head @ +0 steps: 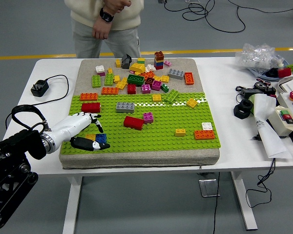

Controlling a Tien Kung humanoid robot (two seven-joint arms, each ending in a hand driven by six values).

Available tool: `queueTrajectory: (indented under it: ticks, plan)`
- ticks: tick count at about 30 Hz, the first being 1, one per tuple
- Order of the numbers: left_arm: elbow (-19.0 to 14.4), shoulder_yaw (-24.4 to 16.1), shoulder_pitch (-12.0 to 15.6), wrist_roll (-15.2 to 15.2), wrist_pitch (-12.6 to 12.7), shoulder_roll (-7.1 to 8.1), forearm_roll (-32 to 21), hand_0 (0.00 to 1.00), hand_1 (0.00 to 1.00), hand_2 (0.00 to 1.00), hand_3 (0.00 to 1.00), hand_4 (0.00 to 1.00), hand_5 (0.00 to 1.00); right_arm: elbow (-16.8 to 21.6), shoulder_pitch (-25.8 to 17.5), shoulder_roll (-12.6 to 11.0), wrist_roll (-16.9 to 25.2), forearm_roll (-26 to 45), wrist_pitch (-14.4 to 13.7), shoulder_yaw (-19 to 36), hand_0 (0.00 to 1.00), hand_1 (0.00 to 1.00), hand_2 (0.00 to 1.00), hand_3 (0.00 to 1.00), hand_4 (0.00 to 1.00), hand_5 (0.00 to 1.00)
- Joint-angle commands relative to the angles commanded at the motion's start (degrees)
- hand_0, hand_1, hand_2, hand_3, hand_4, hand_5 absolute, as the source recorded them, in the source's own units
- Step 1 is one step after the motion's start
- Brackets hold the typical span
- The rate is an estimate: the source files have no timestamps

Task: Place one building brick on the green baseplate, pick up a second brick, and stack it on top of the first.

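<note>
- Head view: left robot hand (86, 132) lies low over the near left corner of the green baseplate (161, 134), with its fingers spread and a blue brick (101, 138) and a yellow brick (91, 138) side by side between thumb and fingers.
- The hand does not grip them.
- Right arm is not visible.
- Beyond the fingertips lie a red brick (91, 107) and a grey brick (125, 107); further away is a loose brick pile (141, 78) on the beige mat (88, 68).
- A person (105, 22) stands behind the counter (224, 73) and touches nothing.
- Step, as I judge: moving the hand away from the bricks on the baseplate.
- Next move needs lifting further away, then reaching for a second brick.
</note>
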Motion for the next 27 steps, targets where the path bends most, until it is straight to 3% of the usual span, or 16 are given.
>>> queueTrajectory:
  ticks: [7,8,9,14,15,20,21,26,27]
  plan:
    - [-1.22,-0.87,-1.14,-0.09,0.55,0.10,-1.24,0.998,0.938,0.904,0.598,0.965,0.640,0.00,0.20,0.03,0.03,0.15,-0.01,-0.05,0.764,0.700,0.737,0.747,0.998,0.627]
    - [-1.18,-0.88,-1.53,-0.13,0.86,0.06,-1.22,0.998,0.938,0.904,0.598,0.965,0.640,0.00,0.23,0.02,0.02,0.17,-0.02,-0.05,0.764,0.700,0.737,0.747,0.998,0.627]
    - [-1.16,-0.88,-1.69,-0.15,1.00,0.05,-1.22,0.998,0.885,0.838,0.629,0.992,0.625,0.00,0.24,0.02,0.01,0.18,-0.02,-0.05,0.765,0.699,0.736,0.747,0.998,0.627]
    - [-0.22,0.06,-3.99,-1.05,2.97,-0.22,-0.48,0.998,0.885,0.838,0.629,0.992,0.625,0.00,0.49,-0.06,0.02,0.33,-0.04,-0.15,0.765,0.699,0.736,0.747,0.998,0.627]
    - [-0.04,0.25,-4.38,-1.22,3.24,-0.33,-0.28,0.998,0.797,0.760,0.681,0.998,0.494,0.00,0.53,-0.07,0.02,0.37,-0.04,-0.18,0.764,0.699,0.736,0.747,0.998,0.627]
    - [1.46,1.45,-6.73,-2.07,4.55,-1.06,1.44,0.998,0.797,0.760,0.681,0.998,0.494,0.00,0.78,-0.12,0.00,0.53,0.00,-0.29,0.764,0.699,0.736,0.747,0.998,0.627]
    - [2.09,1.73,-7.43,-2.24,4.68,-1.13,2.13,0.945,0.768,0.741,0.816,0.998,0.411,0.00,0.88,-0.16,0.00,0.52,0.00,-0.27,0.763,0.699,0.736,0.747,0.998,0.627]
    - [5.19,2.34,-10.27,-2.96,5.26,-1.05,5.01,0.945,0.768,0.741,0.816,0.998,0.411,0.00,1.11,-0.26,-0.01,0.62,0.00,-0.31,0.763,0.699,0.736,0.747,0.998,0.627]
    - [5.72,2.39,-10.68,-3.07,5.35,-1.01,5.49,0.871,0.747,0.720,0.828,0.998,0.281,0.00,1.13,-0.26,-0.01,0.64,0.00,-0.32,0.764,0.698,0.736,0.747,0.998,0.628]
